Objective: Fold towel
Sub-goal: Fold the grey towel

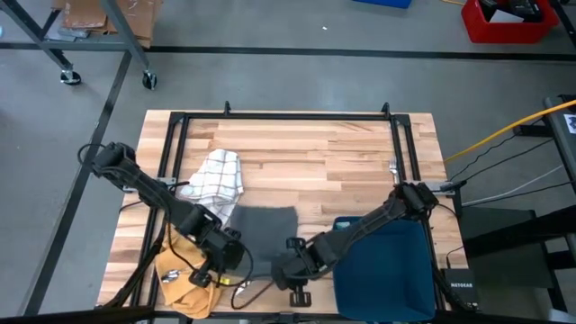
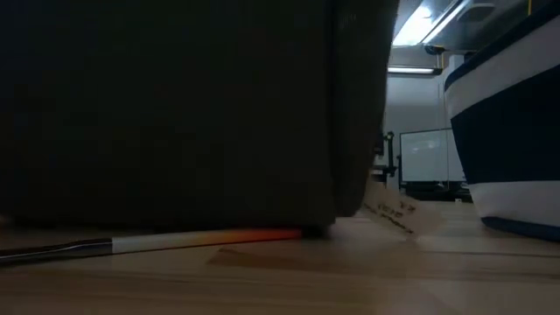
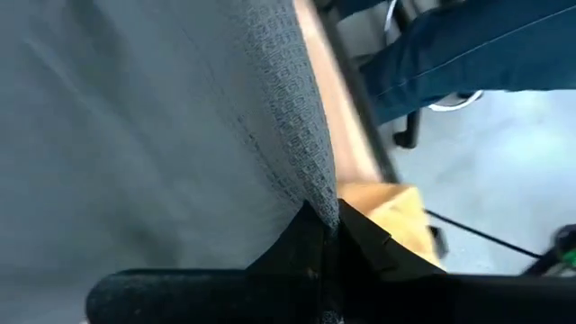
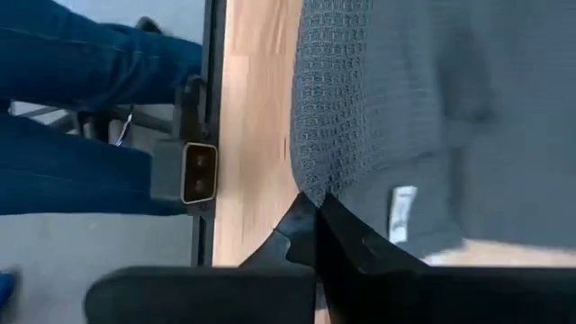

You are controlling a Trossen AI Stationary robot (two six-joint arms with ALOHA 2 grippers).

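Grey towel (image 1: 263, 229) lies between both bent arms, left gripper (image 1: 236, 254) and right gripper (image 1: 286, 261) each pinching a near corner.

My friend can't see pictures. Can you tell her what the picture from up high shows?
Two dark robot arms pinch the near edge of a grey towel on a wooden table, left gripper and right gripper both shut on it. White checked and yellow cloths and a blue bin lie beside it.

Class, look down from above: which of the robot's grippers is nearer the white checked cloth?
Left. The left gripper sits just below the white checked cloth; the right gripper lies further across the grey towel.
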